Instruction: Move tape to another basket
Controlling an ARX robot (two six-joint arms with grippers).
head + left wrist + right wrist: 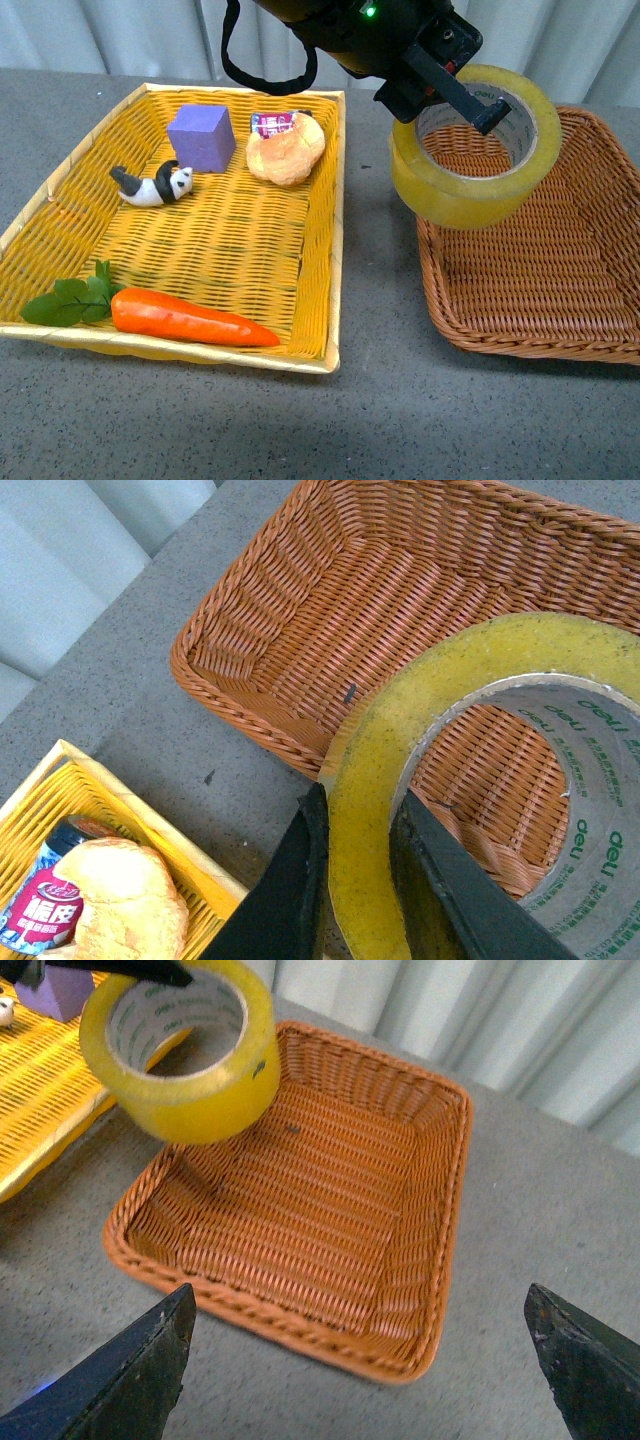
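Observation:
My left gripper (462,88) is shut on the wall of the tape (470,150), a wide translucent yellow roll with a grey-white printed core. It holds the roll in the air over the far-left corner of the brown wicker basket (560,270). In the left wrist view the black fingers (290,890) pinch the tape's (370,780) yellow wall, with the basket (330,590) below. In the right wrist view the tape (185,1055) hangs above the empty basket (310,1210). My right gripper (365,1360) is open and empty, short of the basket's near rim.
A bright yellow woven tray (225,240) at the left holds a purple block (201,137), a toy panda (155,185), a bread bun (287,150) with a small packet (272,122) and a carrot (185,318). The table (380,420) is grey.

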